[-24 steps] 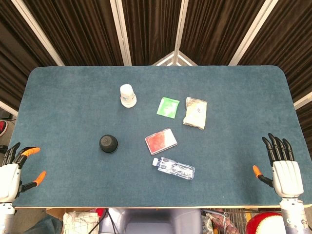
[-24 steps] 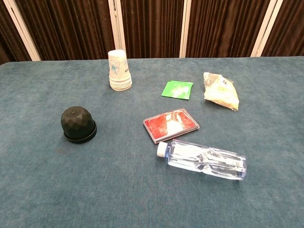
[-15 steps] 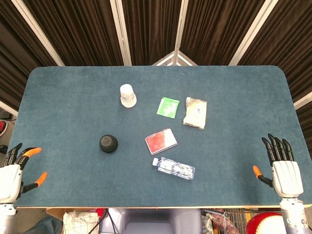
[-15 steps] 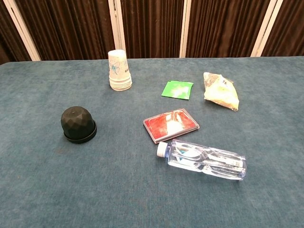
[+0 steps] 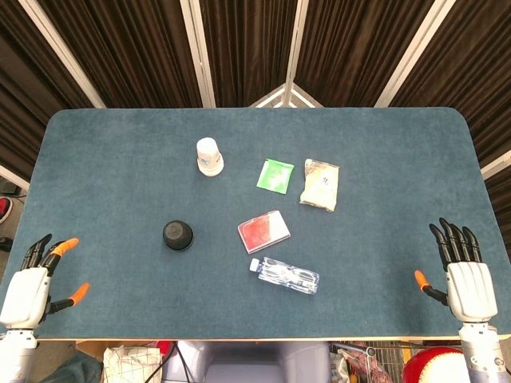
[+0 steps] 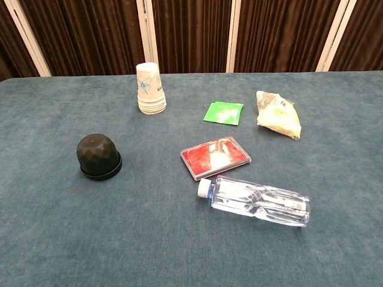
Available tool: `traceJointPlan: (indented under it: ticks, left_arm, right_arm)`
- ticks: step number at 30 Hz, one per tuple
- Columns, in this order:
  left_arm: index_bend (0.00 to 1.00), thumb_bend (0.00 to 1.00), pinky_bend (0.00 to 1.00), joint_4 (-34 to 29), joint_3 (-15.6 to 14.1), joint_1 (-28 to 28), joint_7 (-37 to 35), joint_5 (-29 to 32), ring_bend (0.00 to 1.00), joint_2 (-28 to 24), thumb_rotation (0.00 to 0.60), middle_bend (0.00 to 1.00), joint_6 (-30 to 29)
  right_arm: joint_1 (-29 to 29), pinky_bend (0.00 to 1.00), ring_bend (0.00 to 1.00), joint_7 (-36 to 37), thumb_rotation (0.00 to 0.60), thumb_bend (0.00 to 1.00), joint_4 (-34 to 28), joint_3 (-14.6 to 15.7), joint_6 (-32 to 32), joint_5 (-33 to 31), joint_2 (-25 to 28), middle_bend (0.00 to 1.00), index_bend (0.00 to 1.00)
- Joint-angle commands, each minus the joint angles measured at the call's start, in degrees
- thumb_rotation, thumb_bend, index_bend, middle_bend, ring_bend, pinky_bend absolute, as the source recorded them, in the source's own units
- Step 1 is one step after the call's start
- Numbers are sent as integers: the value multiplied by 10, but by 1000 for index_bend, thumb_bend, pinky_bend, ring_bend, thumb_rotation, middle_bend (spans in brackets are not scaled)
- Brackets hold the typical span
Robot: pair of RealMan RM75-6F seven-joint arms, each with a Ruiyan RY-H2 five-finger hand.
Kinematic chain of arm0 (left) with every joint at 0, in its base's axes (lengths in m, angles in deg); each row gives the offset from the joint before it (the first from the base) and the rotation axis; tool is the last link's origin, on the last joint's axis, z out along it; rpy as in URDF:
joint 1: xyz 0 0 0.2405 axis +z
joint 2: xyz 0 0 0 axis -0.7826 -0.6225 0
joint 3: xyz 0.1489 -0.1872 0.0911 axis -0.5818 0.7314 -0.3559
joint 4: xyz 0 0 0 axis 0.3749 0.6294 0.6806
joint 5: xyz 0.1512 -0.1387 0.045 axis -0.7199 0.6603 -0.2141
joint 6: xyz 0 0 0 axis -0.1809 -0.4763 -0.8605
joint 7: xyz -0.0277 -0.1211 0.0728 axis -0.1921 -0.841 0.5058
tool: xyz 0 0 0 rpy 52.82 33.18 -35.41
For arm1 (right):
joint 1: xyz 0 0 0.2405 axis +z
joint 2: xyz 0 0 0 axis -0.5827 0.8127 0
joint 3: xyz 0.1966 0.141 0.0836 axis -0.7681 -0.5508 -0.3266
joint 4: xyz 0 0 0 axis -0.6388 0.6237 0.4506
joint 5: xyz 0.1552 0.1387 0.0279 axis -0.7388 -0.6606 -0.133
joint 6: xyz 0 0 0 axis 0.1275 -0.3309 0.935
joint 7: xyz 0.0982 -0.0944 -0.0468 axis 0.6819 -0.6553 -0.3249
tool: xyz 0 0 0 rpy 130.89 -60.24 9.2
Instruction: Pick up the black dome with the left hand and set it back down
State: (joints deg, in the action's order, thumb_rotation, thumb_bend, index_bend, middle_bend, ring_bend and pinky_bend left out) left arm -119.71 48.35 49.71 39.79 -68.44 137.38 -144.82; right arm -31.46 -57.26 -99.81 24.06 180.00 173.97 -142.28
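The black dome [image 5: 177, 234] stood flat side down on the blue table [image 5: 104, 159], left of centre, well apart from every edge and from its neighbours. The left hand [image 5: 28, 289] lay at the near left corner, fingers spread, holding nothing. The right hand [image 5: 467, 283] lay at the near right edge, likewise spread and unloaded. Items counted: one stack of paper cups [image 5: 209, 156], one green packet [image 5: 275, 175], one snack bag [image 5: 320, 184], one red case [image 5: 263, 230], one water bottle [image 5: 284, 275] lying on its side.
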Motion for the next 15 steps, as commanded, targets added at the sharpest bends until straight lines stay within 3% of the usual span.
traceJointPlan:
  ticks: [1,6,15]
  left_arm:
    - [154,251,0,12,6,-6,-15,-4,0,12,600,139,1]
    - [123,170,0,43,24,-28,-53,25,0,34,600,79,35]
    - [110,159,0,106,53,-95,-125,96,0,71,600,77,162]
  right_arm:
    - [-5,11,68,-2,600,288,-11,7,7,8,3,24,68]
    - [-4,11,68,-1,600,288,-13,9,4,8,4,24,68]
    - [1,11,68,-4,600,288,-9,7,-13,-1,-1,24,68]
